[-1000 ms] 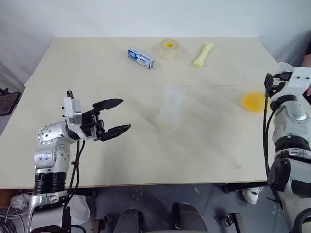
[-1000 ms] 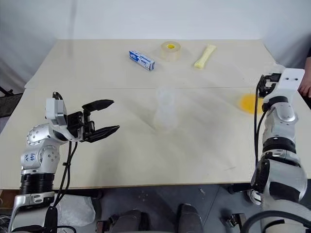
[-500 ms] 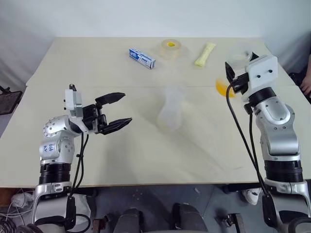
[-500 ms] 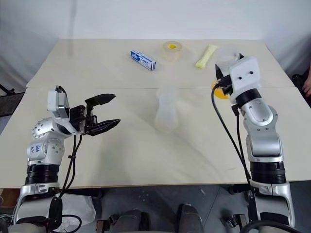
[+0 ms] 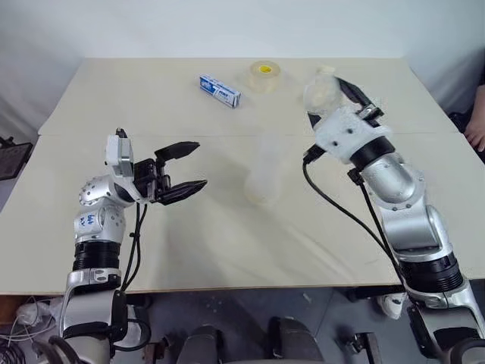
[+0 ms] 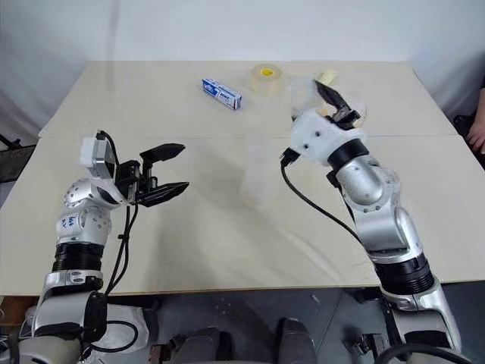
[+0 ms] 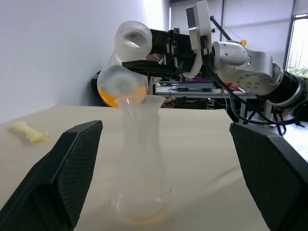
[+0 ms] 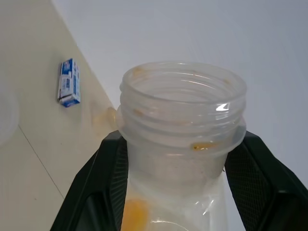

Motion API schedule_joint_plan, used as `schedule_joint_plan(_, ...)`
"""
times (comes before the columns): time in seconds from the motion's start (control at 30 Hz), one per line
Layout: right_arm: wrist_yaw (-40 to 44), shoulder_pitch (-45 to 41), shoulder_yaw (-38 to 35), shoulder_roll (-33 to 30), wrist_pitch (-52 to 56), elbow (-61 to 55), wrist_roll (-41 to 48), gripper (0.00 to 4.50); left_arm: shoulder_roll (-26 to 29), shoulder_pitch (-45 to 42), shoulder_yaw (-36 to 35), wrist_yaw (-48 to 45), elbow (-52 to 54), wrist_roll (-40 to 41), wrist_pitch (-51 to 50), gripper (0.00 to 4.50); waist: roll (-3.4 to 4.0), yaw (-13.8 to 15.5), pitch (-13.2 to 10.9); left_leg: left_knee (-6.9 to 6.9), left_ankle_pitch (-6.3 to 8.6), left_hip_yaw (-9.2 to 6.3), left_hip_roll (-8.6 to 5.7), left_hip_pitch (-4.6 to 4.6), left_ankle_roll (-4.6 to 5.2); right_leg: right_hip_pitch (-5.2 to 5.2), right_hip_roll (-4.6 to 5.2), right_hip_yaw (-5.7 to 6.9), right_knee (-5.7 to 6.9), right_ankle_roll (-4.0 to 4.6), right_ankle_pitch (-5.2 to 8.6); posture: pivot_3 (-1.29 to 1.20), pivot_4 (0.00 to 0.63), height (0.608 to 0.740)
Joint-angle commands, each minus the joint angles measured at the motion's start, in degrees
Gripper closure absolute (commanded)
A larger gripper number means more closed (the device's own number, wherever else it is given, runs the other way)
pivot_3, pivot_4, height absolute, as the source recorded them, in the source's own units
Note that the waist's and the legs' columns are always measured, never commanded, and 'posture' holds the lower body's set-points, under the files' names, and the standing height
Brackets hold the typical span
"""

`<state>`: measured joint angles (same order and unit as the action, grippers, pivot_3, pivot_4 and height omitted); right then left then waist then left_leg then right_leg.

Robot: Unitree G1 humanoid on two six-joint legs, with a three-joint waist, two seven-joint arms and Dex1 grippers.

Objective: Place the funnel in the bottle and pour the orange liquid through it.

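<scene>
Orange liquid (image 7: 120, 98) in flask (image 8: 180, 144), right gripper (image 6: 333, 102) pinching it | left gripper (image 5: 182, 171) spread, empty | I fear tipping off-centre misses funnel (image 7: 144, 102), bottle (image 7: 142, 168) unsteadied.

Seen from the robot's head, the two eye views look forward and down over the whole tabletop (image 5: 227, 250). The left wrist camera looks level across it, close to the bottle (image 7: 139, 163). The right wrist camera sits tight against the flask (image 8: 180, 125), sharing the blue box (image 8: 69, 83) with the head views.
</scene>
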<state>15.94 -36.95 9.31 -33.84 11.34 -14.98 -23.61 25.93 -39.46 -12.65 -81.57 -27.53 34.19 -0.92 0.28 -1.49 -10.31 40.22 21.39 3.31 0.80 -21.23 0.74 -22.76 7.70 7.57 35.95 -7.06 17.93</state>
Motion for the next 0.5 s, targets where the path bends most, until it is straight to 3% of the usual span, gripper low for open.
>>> schedule_joint_plan(0.03, -0.6, -2.0, -0.1, -0.6, -2.4, -0.2, -3.3, 2.05, -0.7, -2.7, 0.3, -0.6, -1.2, -0.4, 1.5, 0.00, -0.01, 0.0, 0.0, 0.02, 0.00, 0.08, 0.00, -0.01, 0.00, 0.01, 0.00, 0.02, 0.00, 0.00, 0.00, 0.00, 0.150, 0.740)
schedule_joint_plan(0.5, 0.0, -4.2, 3.1, -3.3, -12.1, 4.0, -13.8, 2.05, -2.9, -5.6, 1.3, -1.4, -6.0, -2.4, 4.9, 0.00, -0.02, -0.2, 0.0, -0.02, 0.00, 0.27, 0.02, 0.01, 0.00, 0.00, 0.00, 0.03, 0.00, 0.00, 0.00, 0.00, 0.150, 0.740)
